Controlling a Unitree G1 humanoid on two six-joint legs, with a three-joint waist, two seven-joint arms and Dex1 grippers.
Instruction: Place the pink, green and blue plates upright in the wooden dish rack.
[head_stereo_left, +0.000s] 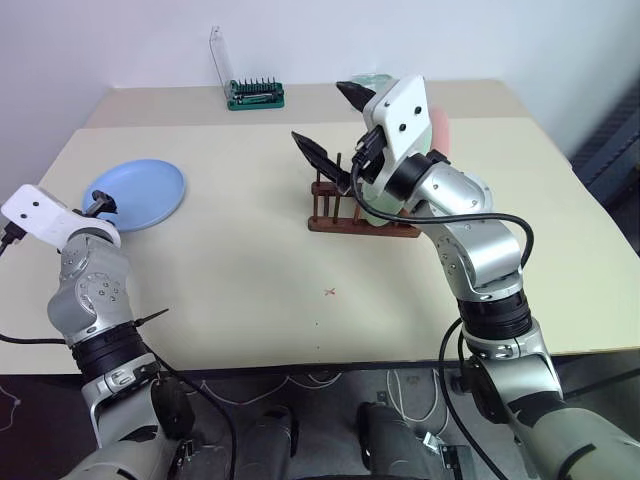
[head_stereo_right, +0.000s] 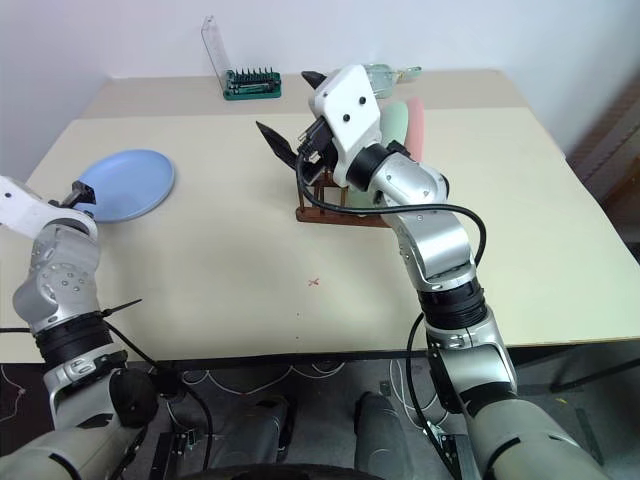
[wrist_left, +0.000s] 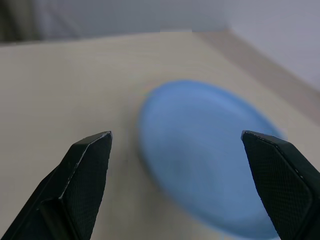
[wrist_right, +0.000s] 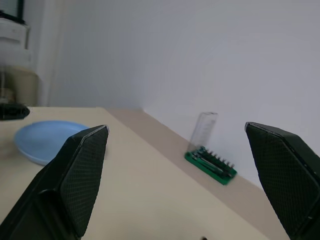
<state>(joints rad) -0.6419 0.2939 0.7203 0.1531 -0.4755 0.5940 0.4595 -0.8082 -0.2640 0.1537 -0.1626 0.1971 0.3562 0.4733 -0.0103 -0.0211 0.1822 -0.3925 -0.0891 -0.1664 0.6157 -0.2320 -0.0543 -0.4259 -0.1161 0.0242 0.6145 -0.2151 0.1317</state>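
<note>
nearest, the left gripper (wrist_left: 175, 137) stood wide open w/ nothing between its black textured fingers, aimed at the blue plate (head_stereo_left: 136, 193), which lay flat on the beige table (head_stereo_left: 250, 280) near the table's left edge; plate looked blurred in the left wrist view, plain round, matte, shallow. a small red mark (head_stereo_left: 329, 292) sat on the tabletop mid-way, too small to identify. further on, the right gripper (head_stereo_left: 333, 125) was also spread open & empty, raised above the wooden dish rack (head_stereo_left: 345, 215), dark reddish-brown w/ thin upright pegs. the right arm hid most of the rack; behind it the green plate (head_stereo_right: 396, 122) & pink plate (head_stereo_right: 419, 120) showed only as upright edges. at the far edge stood a green-based bit holder (head_stereo_left: 255, 95) w/ clear panel.
</note>
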